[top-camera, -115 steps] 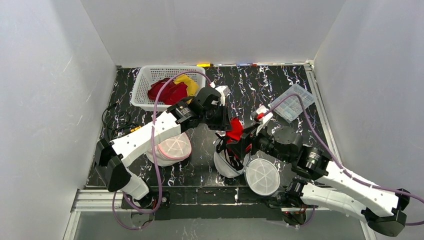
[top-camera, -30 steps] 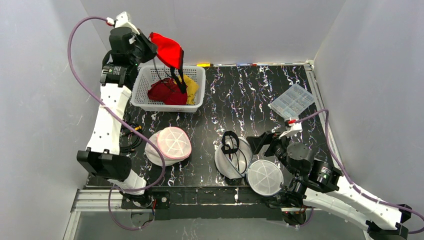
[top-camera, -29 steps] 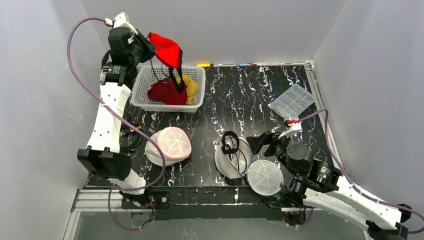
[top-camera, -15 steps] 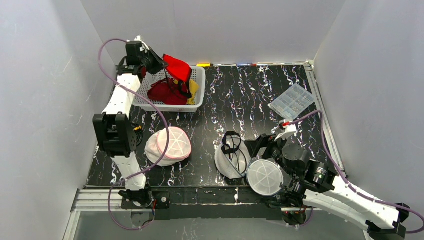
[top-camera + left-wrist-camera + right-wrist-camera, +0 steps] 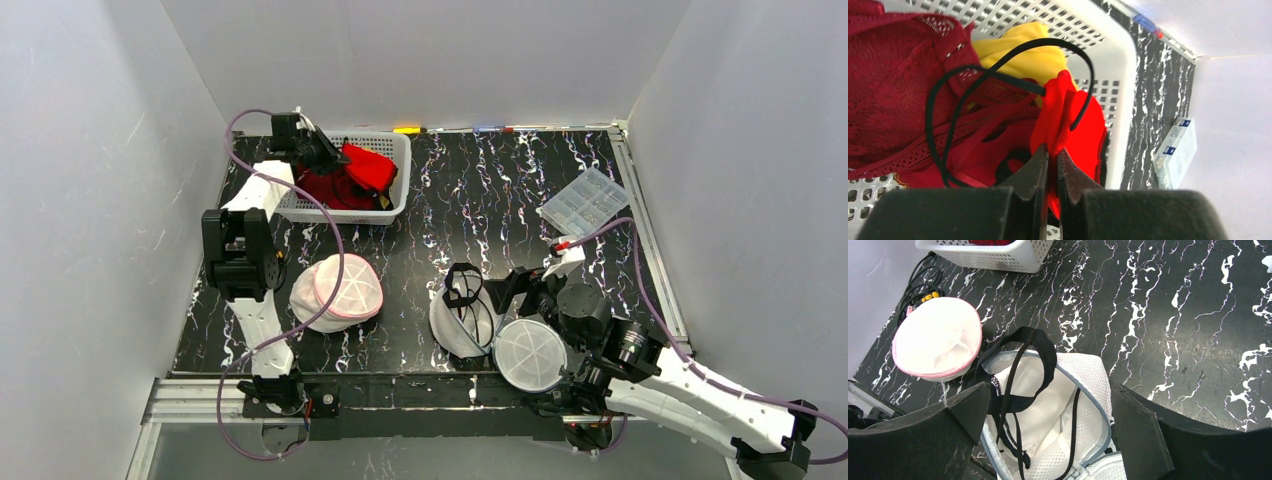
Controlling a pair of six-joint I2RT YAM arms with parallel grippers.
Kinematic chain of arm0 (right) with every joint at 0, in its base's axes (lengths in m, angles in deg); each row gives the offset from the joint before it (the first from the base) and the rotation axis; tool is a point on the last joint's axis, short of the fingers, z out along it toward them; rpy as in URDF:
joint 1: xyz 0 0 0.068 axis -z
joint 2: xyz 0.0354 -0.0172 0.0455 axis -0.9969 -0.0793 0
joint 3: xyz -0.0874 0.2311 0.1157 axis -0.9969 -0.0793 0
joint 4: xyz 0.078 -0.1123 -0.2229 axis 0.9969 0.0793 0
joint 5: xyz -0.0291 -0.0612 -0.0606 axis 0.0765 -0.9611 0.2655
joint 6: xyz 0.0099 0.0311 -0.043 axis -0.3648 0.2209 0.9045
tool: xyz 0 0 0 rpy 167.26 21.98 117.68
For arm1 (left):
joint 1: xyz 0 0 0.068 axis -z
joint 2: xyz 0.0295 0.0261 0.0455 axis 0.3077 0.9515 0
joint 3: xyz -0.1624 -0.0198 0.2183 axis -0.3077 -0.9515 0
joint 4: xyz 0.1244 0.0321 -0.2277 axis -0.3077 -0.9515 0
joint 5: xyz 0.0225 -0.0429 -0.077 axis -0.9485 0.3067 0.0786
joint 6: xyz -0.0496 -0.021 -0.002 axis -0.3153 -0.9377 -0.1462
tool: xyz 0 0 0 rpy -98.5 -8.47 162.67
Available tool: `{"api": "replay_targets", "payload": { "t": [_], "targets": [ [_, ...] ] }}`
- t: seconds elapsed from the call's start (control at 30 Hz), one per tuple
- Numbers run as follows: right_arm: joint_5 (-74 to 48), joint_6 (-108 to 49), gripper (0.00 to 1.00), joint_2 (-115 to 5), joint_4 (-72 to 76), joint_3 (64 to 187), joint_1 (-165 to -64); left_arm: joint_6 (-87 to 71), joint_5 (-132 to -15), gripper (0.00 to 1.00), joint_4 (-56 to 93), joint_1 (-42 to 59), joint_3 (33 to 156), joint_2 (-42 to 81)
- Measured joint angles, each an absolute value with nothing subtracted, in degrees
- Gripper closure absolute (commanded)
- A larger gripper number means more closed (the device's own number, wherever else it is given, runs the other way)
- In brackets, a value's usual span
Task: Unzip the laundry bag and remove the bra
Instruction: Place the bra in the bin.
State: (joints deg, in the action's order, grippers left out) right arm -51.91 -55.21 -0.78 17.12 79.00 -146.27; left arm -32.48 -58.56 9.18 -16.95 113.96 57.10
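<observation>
Looking at the feeds right now: left jaws are clenched on a fold of the red bra (image 5: 1068,125), pinching it right at the tips. The bra is down in the white basket (image 5: 350,213) at the far-left corner of the counter (image 5: 500,190). It's lying on a dark red lace piece (image 5: 893,90) with a yellow garment (image 5: 1033,55) behind it, and its black straps (image 5: 1092,70) loop out over the pile.

Right jaws are released, spread wide, hanging just over the open laundry bag (image 5: 1083,385) near the front edge. That bag's round lid (image 5: 527,353) is flopped open beside it, and some black webbing (image 5: 1045,357) shows inside the mesh. A second bag with a pink rim (image 5: 338,290) sits off to its left, shut as far as I can tell. Clear plastic box (image 5: 585,203) is over on the right side of the counter, well apart from everything else.
</observation>
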Motion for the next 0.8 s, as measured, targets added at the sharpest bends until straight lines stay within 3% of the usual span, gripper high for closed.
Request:
{"api": "replay_targets", "payload": {
  "t": [0.13,0.17,0.23,0.3,0.53,0.7,0.8],
  "targets": [
    [-51.74,-54.37,0.02,-1.8,16.39,79.0,-146.27,-32.33,-57.97,1.0,10.65,-16.95,110.84,58.15],
    [-51.74,-54.2,0.02,-1.85,16.31,79.0,-146.27,-32.2,-57.93,0.94,10.93,-16.95,109.79,58.18],
    [-51.76,-53.96,0.02,-1.83,16.15,79.0,-146.27,-31.96,-57.89,0.71,11.13,-16.95,108.32,58.18],
    [-51.76,-53.81,0.02,-1.8,16.15,79.0,-146.27,-31.23,-57.91,0.57,11.06,-16.95,107.54,58.15],
    [-51.82,-52.76,0.02,-1.15,16.33,79.02,-146.27,-29.33,-59.46,0.35,7.65,-16.95,107.29,55.99],
    [-51.87,-52.58,0.02,-0.97,16.59,79.41,-146.27,-27.78,-62.35,0.34,3.68,-16.66,107.51,49.94],
    [-51.87,-52.6,0.02,-0.97,16.79,79.43,-146.27,-27.45,-63.94,0.54,2.67,-15.96,107.62,45.61]
  ]
}}
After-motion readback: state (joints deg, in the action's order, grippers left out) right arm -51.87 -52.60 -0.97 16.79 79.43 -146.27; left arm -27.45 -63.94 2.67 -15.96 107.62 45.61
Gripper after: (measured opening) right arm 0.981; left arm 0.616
